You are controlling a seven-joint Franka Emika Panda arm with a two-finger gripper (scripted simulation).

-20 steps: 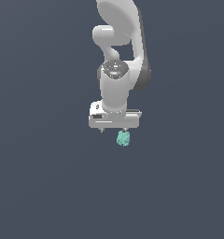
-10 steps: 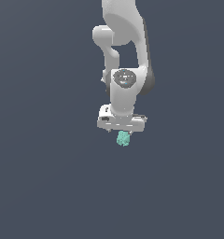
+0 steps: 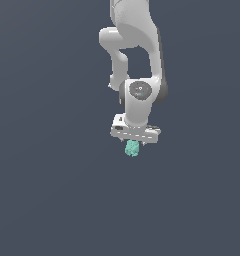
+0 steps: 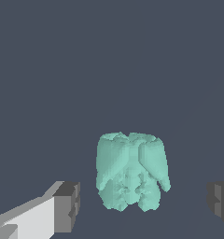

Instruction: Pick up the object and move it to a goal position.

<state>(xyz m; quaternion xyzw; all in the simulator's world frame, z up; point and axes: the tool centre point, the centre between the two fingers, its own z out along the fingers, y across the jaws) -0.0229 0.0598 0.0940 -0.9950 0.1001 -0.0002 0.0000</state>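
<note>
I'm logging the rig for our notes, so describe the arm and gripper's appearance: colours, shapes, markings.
The arm is glossy white with rounded, bulbous links and a grey circular cap on the wrist joint. The gripper has a flat white crossbar body. In the wrist view its fingers are white and blocky, ending in dark grey ridged pads. No cables or printed markings are visible.
</note>
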